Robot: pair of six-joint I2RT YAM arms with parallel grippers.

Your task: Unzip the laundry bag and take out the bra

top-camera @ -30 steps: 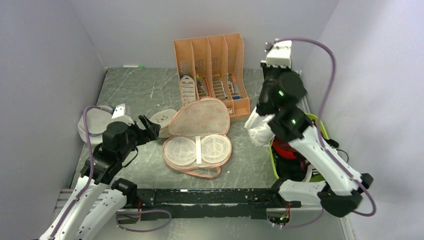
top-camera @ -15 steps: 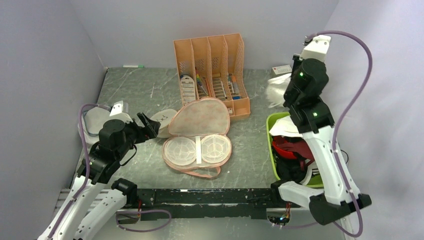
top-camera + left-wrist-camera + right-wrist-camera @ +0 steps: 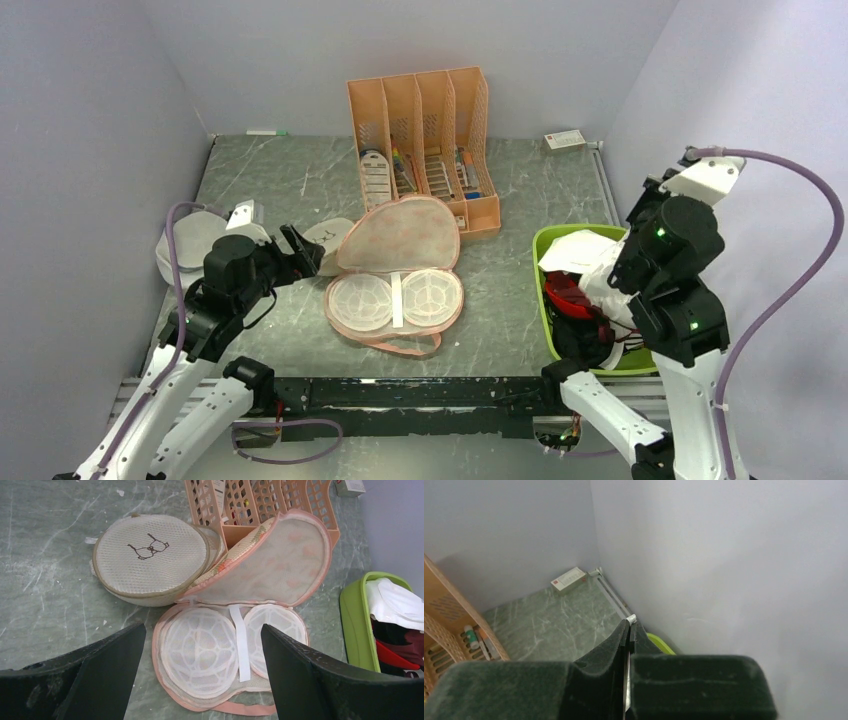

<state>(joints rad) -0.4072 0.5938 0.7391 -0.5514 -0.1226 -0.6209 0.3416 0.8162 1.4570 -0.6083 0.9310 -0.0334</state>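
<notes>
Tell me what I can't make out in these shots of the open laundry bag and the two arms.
1. Right pincer: shut in right wrist view, its own fingers hide whether it pinches the white garment; the right arm covers it from above.
2. Green bin contents: partly under that arm, cut off in left wrist view.
3. Organizer items: too small in top view.

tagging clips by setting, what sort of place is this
Probably a robot lab test cell: plain lilac walls box in a marble-look table, the left arm and right arm sit mounted at its near edge, and an open laundry bag and green bin of clothes serve as props.
</notes>
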